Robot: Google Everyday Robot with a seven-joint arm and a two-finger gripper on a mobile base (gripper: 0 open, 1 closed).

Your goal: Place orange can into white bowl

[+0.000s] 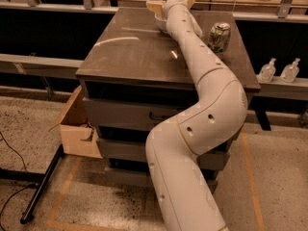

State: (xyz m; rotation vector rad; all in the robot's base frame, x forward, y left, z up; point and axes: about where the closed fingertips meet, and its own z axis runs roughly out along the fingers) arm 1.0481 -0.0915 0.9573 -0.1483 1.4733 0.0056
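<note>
My arm reaches across the dark table [130, 52] to its far edge. My gripper [172, 2] is there, right above the white bowl [160, 22], and its tan fingers [155, 6] stand spread apart with nothing showing between them. Only the left part of the bowl's rim shows; the wrist covers the rest. The orange can is hidden from view, and I cannot tell whether it lies in the bowl behind the wrist.
A white and green can [219, 36] stands upright on the table to the right of my arm. A cardboard box [77, 124] sits on the floor at the left of the cabinet. Two bottles [279, 71] stand on a ledge at the right.
</note>
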